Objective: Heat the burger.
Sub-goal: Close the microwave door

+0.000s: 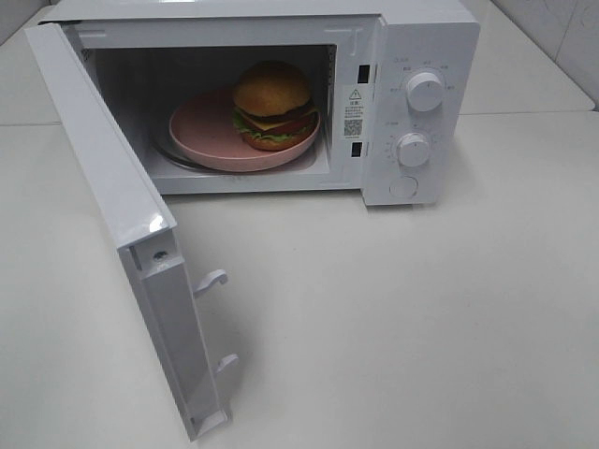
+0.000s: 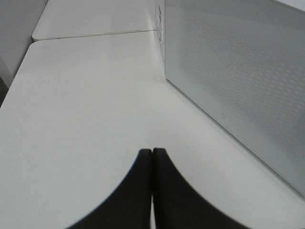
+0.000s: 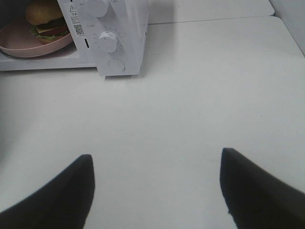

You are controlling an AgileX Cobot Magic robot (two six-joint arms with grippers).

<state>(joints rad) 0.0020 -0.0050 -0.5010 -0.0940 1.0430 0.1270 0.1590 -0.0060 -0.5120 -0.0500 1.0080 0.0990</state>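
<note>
The burger (image 1: 272,105) sits on a pink plate (image 1: 208,131) inside the white microwave (image 1: 426,56). The microwave door (image 1: 122,215) stands wide open, swung out toward the front left. The burger (image 3: 46,21) and the plate (image 3: 24,45) also show in the right wrist view. My right gripper (image 3: 155,167) is open and empty, over the table in front of the microwave's right side. My left gripper (image 2: 152,155) is shut and empty, beside the outer face of the open door (image 2: 238,81). Neither gripper shows in the exterior high view.
The microwave has two dials (image 1: 425,92) (image 1: 413,149) and a round button (image 1: 403,186) on its right panel. The door's two latch hooks (image 1: 213,278) stick out from its inner edge. The white table (image 1: 421,318) spreads in front and to the right.
</note>
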